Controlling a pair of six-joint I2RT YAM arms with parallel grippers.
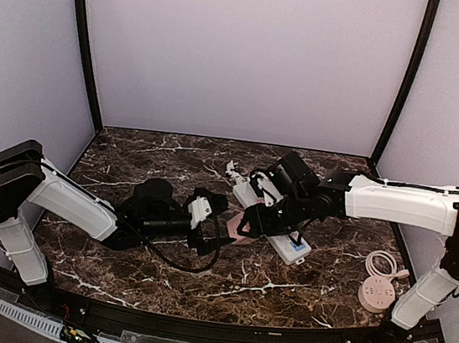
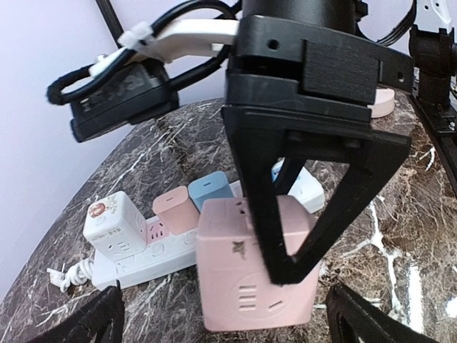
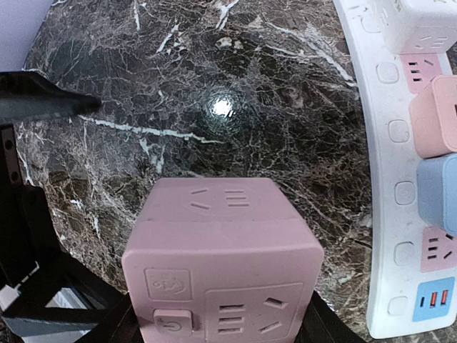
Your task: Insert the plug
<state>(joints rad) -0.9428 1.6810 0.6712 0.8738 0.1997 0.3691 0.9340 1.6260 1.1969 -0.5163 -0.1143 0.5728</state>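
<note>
Pink cube plug (image 3: 223, 264) is clamped between right fingers (image 2: 260, 214) near the power strip (image 3: 389, 179); left fingers (image 2: 82, 325) splayed, released.

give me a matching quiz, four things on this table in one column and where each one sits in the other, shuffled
Things:
1. pink cube
2. blue plug
3. white cube
4. round socket

Places:
A. on the power strip, beside a small pink plug
B. between the fingers of the right gripper
C. beside the coiled white cable
D. at the strip's end where its cord leaves

Pairs: 1-B, 2-A, 3-D, 4-C
</note>
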